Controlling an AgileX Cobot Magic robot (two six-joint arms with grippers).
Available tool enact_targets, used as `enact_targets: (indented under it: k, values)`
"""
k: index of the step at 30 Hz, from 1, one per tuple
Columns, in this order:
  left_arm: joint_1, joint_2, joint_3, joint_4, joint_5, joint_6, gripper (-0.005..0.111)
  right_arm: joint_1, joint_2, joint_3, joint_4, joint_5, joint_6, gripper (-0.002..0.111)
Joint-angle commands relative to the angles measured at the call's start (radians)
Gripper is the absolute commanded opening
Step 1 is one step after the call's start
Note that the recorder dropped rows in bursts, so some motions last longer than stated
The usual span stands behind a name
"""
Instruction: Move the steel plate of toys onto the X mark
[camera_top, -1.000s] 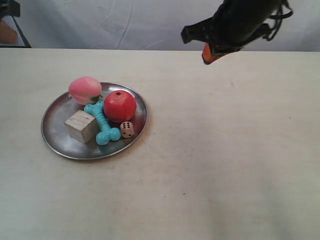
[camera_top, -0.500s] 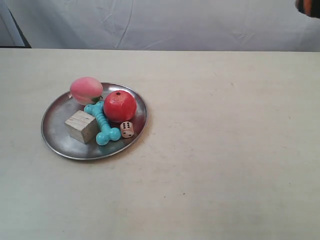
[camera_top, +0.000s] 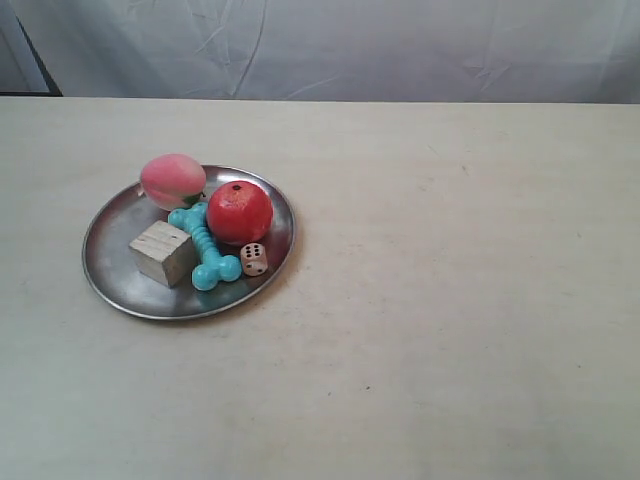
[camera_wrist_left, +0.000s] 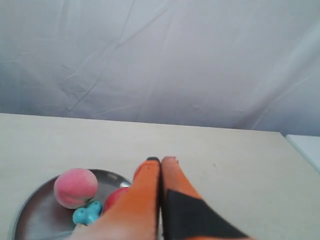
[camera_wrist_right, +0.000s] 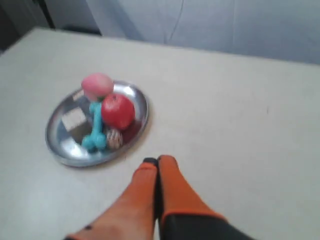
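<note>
The steel plate (camera_top: 110, 240) rests on the table at the exterior view's left. It holds a pink peach ball (camera_top: 171, 179), a red apple ball (camera_top: 240, 212), a wooden cube (camera_top: 161, 252), a turquoise bone (camera_top: 204, 247) and a white die (camera_top: 254, 259). Neither arm shows in the exterior view. My left gripper (camera_wrist_left: 161, 160) is shut and empty, raised above the table with the plate (camera_wrist_left: 35, 210) beside and below it. My right gripper (camera_wrist_right: 157, 161) is also shut and empty, well off the plate (camera_wrist_right: 55, 142). I cannot make out the X mark for certain.
The pale table (camera_top: 450, 300) stretches wide to the right of the plate, with a tiny dark speck (camera_top: 367, 388) near the front. A white cloth backdrop (camera_top: 330, 45) hangs behind the far edge.
The dark arm with the orange gripper at the exterior view's upper right has drawn up and out of that frame. The plate and toys have not moved.
</note>
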Motion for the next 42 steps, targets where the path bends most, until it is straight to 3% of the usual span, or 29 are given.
enact_targets:
  k: [1, 17, 23, 27, 28, 30, 33, 37, 42]
  values:
    - [-0.06, -0.008, 0.003, -0.013, -0.015, 0.004, 0.0, -0.002, -0.018, 0.028, 0.049, -0.241, 0.004, 0.0]
    - [-0.062, -0.009, 0.003, -0.018, -0.018, 0.004, 0.0, -0.002, -0.024, 0.028, 0.076, -0.212, -0.007, 0.0]
    - [-0.06, -0.031, 0.001, -0.05, -0.026, 0.005, 0.0, -0.118, -0.201, 0.191, 0.138, -0.303, -0.026, 0.0]
    - [-0.06, -0.098, 0.017, 0.272, 0.038, 0.185, 0.0, -0.185, -0.393, 0.429, 0.194, -0.429, -0.026, 0.0]
    - [-0.06, -0.144, 0.061, 0.397, 0.041, 0.134, 0.0, -0.195, -0.484, 0.543, 0.213, -0.49, -0.026, 0.0]
    - [-0.06, -0.233, 0.161, 0.502, 0.026, -0.039, 0.0, -0.195, -0.559, 0.673, 0.208, -0.549, -0.055, 0.0]
    - [-0.06, -0.37, 0.372, 0.633, -0.126, -0.097, 0.0, -0.197, -0.559, 0.808, 0.208, -0.608, -0.136, 0.0]
    - [-0.06, -0.494, 0.625, 0.717, -0.304, -0.226, 0.0, -0.197, -0.559, 0.809, 0.072, -0.624, -0.164, 0.0]
    - [-0.02, -0.614, 0.792, 0.722, -0.319, -0.233, 0.0, -0.197, -0.559, 0.809, 0.063, -0.624, -0.161, 0.0]
